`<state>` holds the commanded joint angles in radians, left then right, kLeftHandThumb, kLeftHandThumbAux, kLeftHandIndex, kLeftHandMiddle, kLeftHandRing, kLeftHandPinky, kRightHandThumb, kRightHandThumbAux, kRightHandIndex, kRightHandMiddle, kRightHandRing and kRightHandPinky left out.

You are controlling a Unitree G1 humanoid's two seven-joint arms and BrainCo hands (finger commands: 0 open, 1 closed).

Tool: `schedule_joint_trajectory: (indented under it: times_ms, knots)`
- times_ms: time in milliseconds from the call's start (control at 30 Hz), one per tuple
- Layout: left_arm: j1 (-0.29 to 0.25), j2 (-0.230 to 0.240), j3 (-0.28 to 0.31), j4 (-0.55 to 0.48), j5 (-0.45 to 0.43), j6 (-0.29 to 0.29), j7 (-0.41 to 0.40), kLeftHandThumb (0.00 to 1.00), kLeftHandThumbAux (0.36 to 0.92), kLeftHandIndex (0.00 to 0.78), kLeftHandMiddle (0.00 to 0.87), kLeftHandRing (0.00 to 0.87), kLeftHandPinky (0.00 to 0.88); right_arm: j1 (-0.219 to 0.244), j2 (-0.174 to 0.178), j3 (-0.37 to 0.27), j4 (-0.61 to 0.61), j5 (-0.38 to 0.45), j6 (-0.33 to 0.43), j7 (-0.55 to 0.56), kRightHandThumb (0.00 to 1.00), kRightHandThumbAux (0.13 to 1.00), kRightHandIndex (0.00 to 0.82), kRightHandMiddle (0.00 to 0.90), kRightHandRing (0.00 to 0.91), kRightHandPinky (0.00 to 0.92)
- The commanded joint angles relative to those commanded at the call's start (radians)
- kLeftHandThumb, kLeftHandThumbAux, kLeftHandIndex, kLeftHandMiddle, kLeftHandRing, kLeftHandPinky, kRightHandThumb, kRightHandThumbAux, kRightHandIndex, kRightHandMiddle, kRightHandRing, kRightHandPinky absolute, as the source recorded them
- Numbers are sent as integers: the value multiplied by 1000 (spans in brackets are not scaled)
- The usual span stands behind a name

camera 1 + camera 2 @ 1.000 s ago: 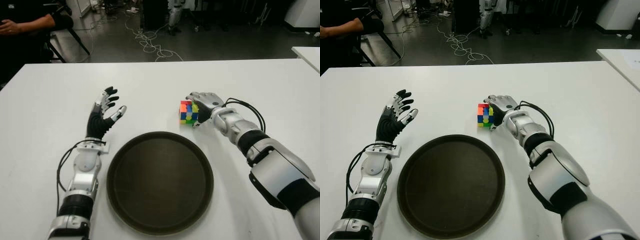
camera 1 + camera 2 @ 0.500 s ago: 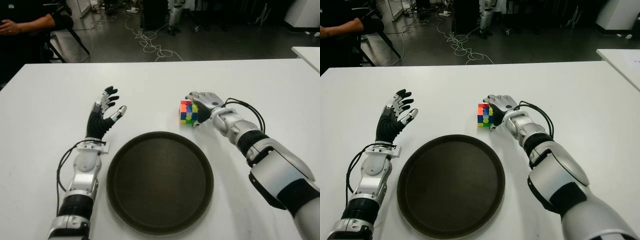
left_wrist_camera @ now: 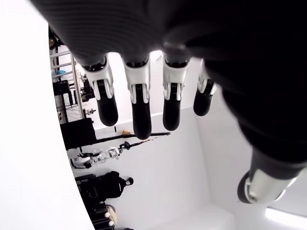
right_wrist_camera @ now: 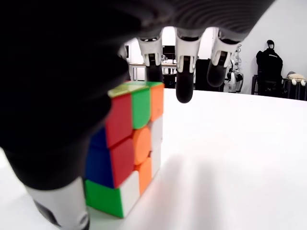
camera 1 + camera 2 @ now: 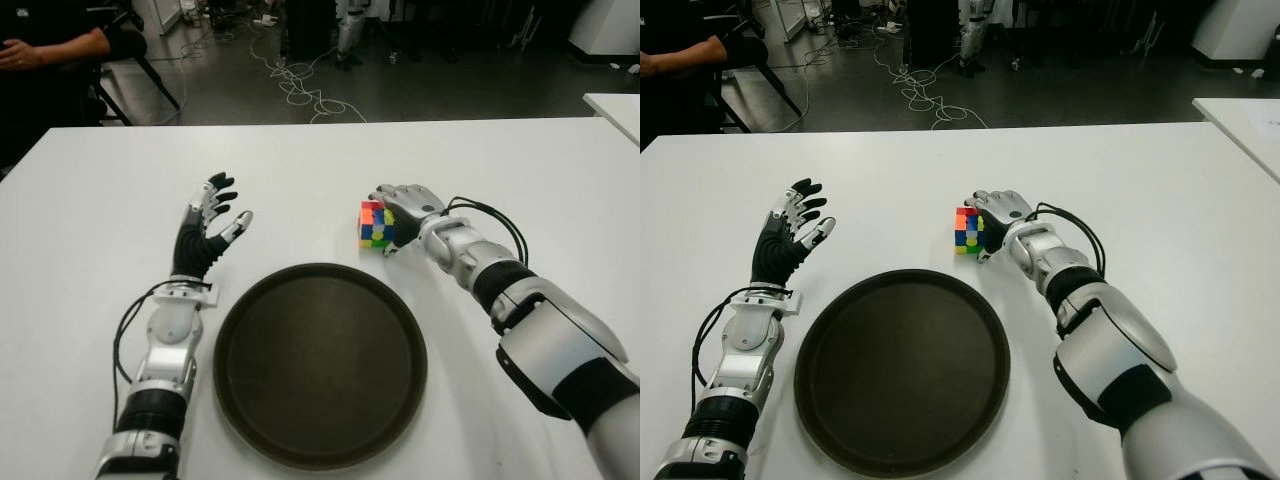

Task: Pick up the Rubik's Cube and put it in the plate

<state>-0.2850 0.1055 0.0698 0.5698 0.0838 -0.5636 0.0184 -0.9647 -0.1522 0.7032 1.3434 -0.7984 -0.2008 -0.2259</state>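
The left hand (image 5: 207, 230) showed at the left of the white table (image 5: 90, 200), beside the far-left edge of the plate, palm raised and fingers spread, holding nothing; its wrist view confirmed four straight, separated fingers (image 3: 139, 110). It took no part in the task at this moment.

The plate (image 5: 320, 365), a dark round tray, lay at the centre near the robot and held nothing. The goal location was therefore unoccupied, and the placing step had not begun.

The Rubik's Cube (image 5: 376, 224) stood on the table just beyond the plate's far-right rim, apart from it, all of its underside on the surface. It had not been lifted.

The right hand (image 5: 405, 208) was at the cube's right side, arched over it. In the right wrist view the thumb (image 4: 57, 191) stood close against one side of the cube, while the other fingers (image 4: 184, 84) reached over its top and hung beyond the far side with open space between them and the cube. The hand was thus cupped around the cube but not closed on it.

Judged from this layout, the reach was complete and the grasp was only forming. Closing the fingers, lifting, carrying the cube toward the plate and releasing it there all remained.
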Motion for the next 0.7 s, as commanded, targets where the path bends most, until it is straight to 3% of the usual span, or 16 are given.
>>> schedule_joint_trajectory:
  times_ms: [700]
  knots:
    - [2, 0, 0, -7, 0, 3, -6, 53, 611, 127, 175, 173, 163, 5, 4, -15, -1, 11, -10, 3, 0, 823, 108, 120, 180, 225]
